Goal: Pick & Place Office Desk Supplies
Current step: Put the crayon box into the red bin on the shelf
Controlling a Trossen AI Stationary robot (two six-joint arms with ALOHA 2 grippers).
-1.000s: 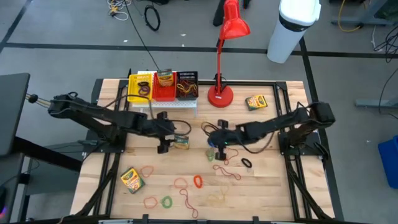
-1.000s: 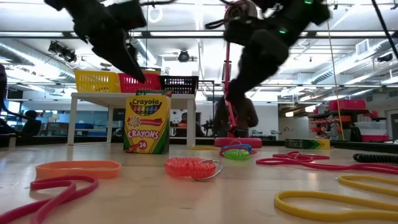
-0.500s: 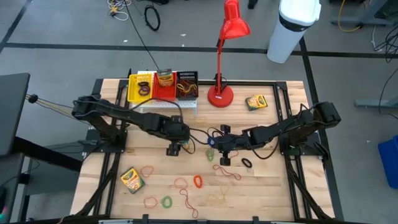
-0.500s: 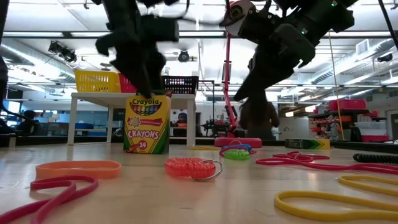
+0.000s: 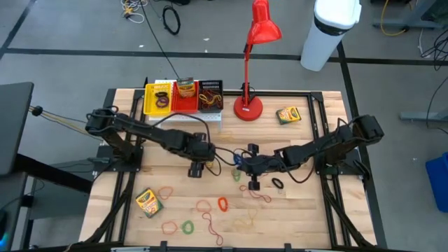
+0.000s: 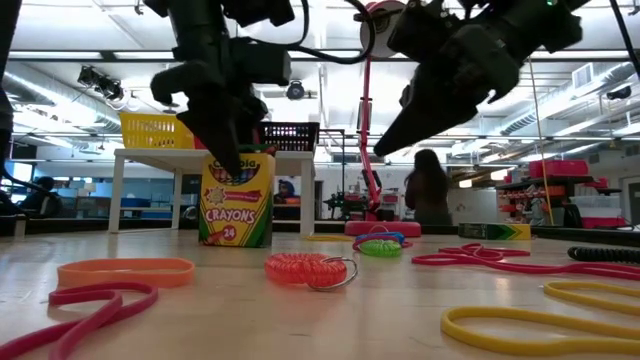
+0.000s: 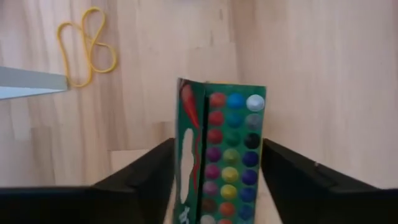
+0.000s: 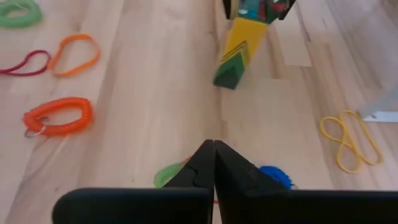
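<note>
I see the left gripper [image 7: 214,186] lowered over an upright crayon box [image 7: 221,155] standing in front of the white rack [image 5: 183,119]; its fingers [image 7: 140,180] are spread and straddle the box, one on each side, but I cannot tell whether they touch it. In the low view the box [image 6: 237,200] stands on end with the left gripper's dark fingers [image 6: 225,135] at its top. The right gripper [image 8: 213,155] is pressed together and holds nothing; it hovers to the right of that box, above a green band [image 8: 171,176] and a blue band [image 8: 273,176]. Relative to the box, a yellow band [image 8: 348,140] lies toward the rack, and a red coil [image 8: 58,116] and an orange band [image 8: 74,53] lie on the near side. A second crayon box [image 5: 288,115] lies to the right of the red lamp [image 5: 252,63], a third [image 5: 148,201] at the table's front left.
</note>
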